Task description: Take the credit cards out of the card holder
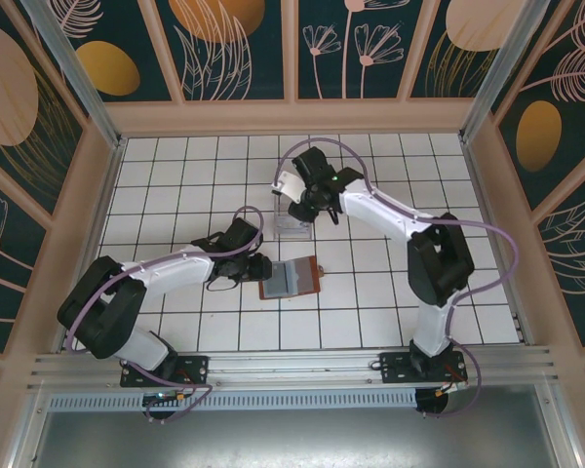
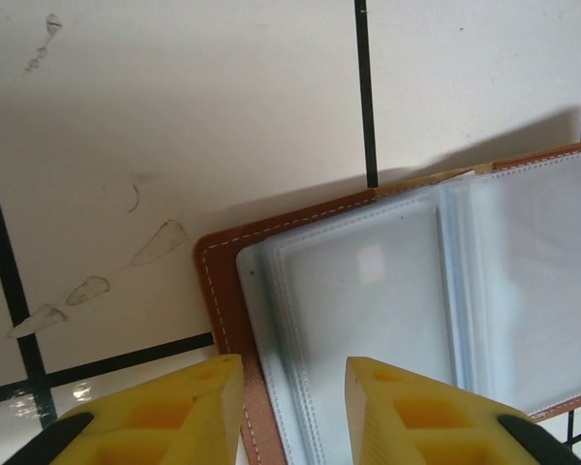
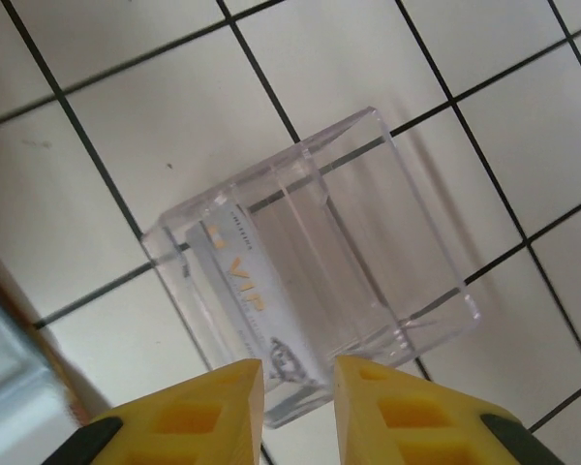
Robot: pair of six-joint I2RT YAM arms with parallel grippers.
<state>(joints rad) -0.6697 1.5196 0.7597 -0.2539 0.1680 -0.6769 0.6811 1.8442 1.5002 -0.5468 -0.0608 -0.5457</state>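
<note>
The card holder (image 1: 292, 277) lies open on the tiled table, brown leather (image 2: 218, 291) outside and clear grey-blue sleeves (image 2: 368, 281) inside. My left gripper (image 2: 293, 373) is low over its left edge, open a little. One yellow finger is above the leather border, the other above a sleeve. A whitish credit card (image 3: 237, 281) printed "VIP" stands in the front slot of the clear acrylic stand (image 3: 387, 223). My right gripper (image 3: 297, 373) hovers just over that card's near end, jaws slightly apart, gripping nothing. The top view shows this gripper (image 1: 300, 207) above the stand (image 1: 292, 226).
A corner of the card holder (image 3: 5, 363) shows at the lower left of the right wrist view, close to the stand. White tiles with black grout lines cover the table (image 1: 419, 156). Patterned walls enclose it at the back and both sides.
</note>
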